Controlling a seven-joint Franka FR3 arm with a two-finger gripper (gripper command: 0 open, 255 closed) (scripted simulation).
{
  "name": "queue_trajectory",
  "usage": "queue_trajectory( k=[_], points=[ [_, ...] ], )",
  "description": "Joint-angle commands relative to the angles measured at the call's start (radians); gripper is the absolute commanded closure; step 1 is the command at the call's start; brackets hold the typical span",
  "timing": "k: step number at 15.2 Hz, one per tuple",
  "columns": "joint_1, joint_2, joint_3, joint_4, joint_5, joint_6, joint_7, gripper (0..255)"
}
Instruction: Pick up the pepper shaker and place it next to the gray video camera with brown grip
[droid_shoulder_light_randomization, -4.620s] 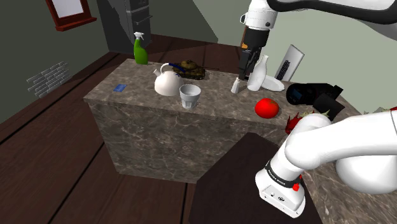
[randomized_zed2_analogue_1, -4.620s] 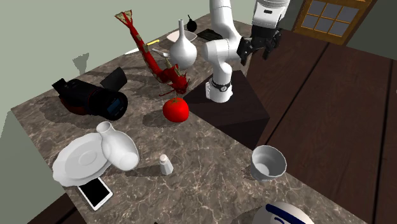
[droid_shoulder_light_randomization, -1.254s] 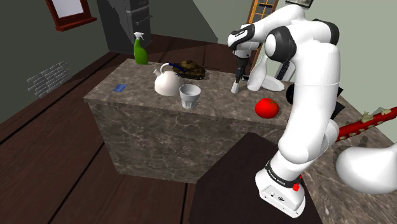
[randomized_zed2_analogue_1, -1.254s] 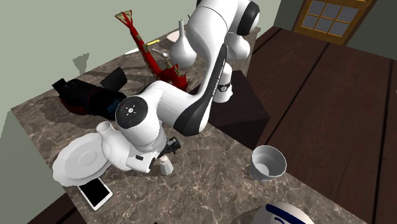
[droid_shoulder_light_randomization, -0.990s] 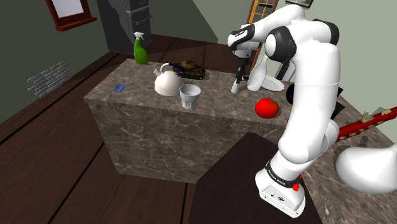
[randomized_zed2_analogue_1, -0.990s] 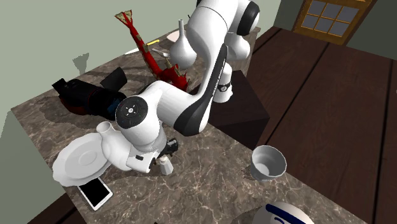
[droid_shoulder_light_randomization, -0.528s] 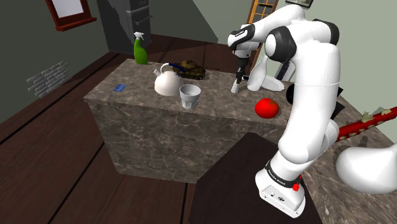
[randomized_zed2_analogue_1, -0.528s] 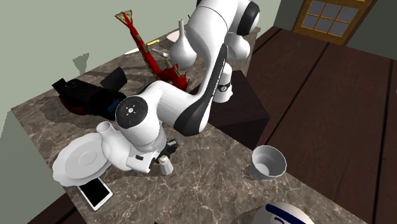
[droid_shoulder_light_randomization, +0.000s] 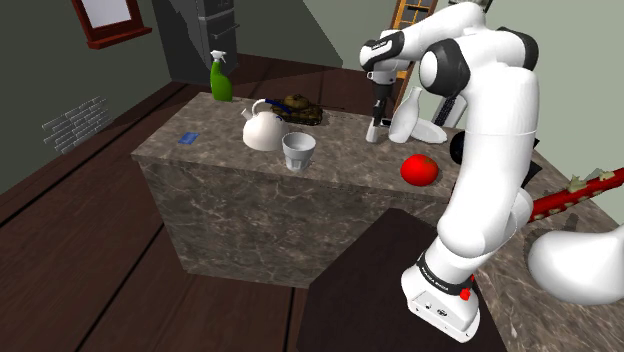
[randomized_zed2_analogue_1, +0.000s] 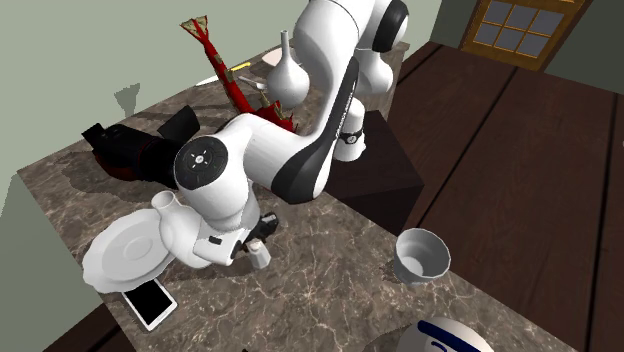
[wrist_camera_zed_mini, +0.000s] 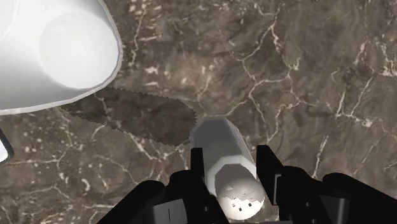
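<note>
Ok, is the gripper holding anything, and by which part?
Yes: the small white cylindrical pepper shaker, clasped by the black gripper on opposite sides of its upper body, near the holed top.

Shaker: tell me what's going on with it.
The arm's gripper is shut on the small white shaker, which stands upright beside a white vase. I cannot tell whether it rests on the marble counter or hangs just above it. The dark camera sits further along the counter, so the shaker is not yet placed next to it.
</note>
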Motion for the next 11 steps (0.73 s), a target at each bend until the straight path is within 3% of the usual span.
queue_trajectory(
  k=[1,11],
  points=[
    [0.000,-0.007,-0.002,0.017,-0.004,-0.024,0.000,255],
    [-0.002,-0.035,-0.010,0.114,-0.018,-0.146,0.004,255]
  ],
)
